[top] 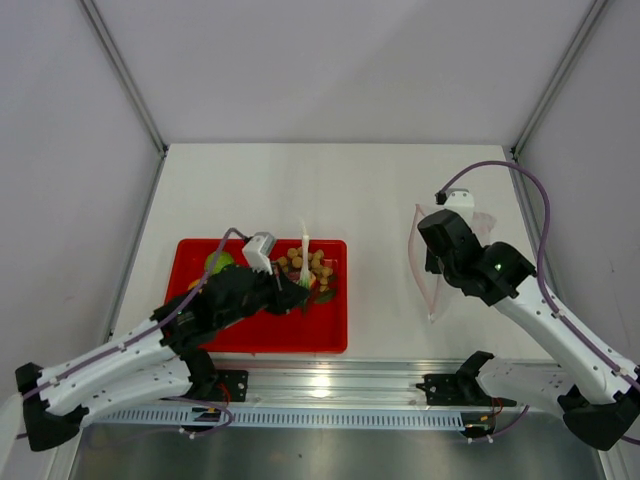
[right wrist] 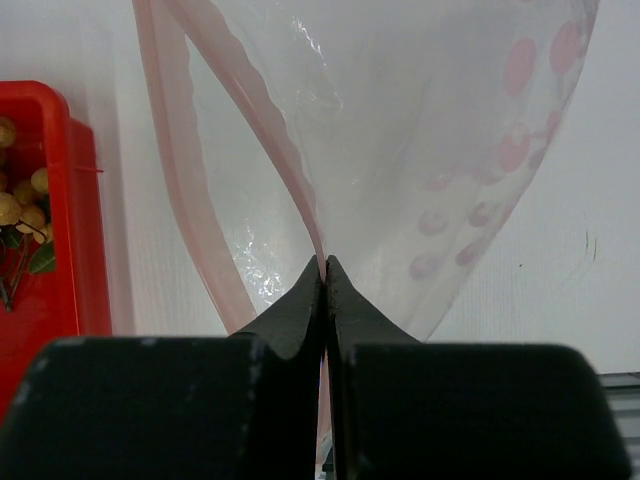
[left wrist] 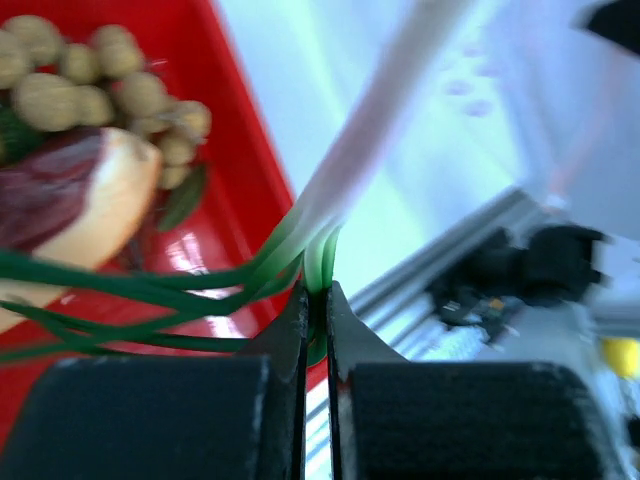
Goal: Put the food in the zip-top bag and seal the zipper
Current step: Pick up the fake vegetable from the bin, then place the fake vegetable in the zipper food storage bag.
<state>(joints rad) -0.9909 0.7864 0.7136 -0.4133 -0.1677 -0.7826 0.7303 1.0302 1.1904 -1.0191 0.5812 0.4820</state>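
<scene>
The green stalks [left wrist: 300, 235] are pinched between the pressed-together fingers of the left gripper [left wrist: 316, 295], at the point where the green passes into the pale stem, which is angled up and away over the tray's wall. Around them in the red tray [top: 262, 345] the brown-red meat slab [left wrist: 70, 200] and the cluster of small tan balls [left wrist: 100, 85] are crowded close, and the thin green leaves are trailed across the slab. A green ball [top: 218, 262] is partly hidden behind the left arm. Well apart to the right, the zip-top bag [right wrist: 400, 120] is gripped at its mouth. One strip of the pinkish zipper [right wrist: 270, 140] is clamped in the closed fingers of the right gripper [right wrist: 324, 265], while the other strip is bowed away, so the mouth is spread toward the tray. A strip of white table [top: 380, 190] is seen between tray and bag, and the right side wall stands near the bag.
</scene>
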